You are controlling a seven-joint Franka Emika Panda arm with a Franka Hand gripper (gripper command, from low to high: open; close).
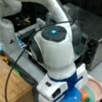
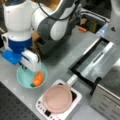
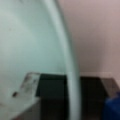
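A teal bowl (image 2: 23,79) holding an orange carrot (image 2: 38,78) is held up above the grey table in both front views; the bowl (image 1: 89,99) and carrot (image 1: 84,95) lie at the lower right of a front view. My gripper (image 2: 24,67) is at the bowl's far-left rim, its fingertips mostly hidden behind the white and blue hand. In the wrist view the bowl's rim (image 3: 71,75) runs up between the jaws of the gripper (image 3: 68,85), with one finger (image 3: 26,86) inside the bowl. The jaws are shut on the thin rim.
A pink round pan (image 2: 57,98) rests on a white cooker (image 2: 76,96) right of the bowl. A toaster oven with its door down (image 2: 100,60) stands behind. A wooden board (image 1: 0,80) lies at a front view's lower left.
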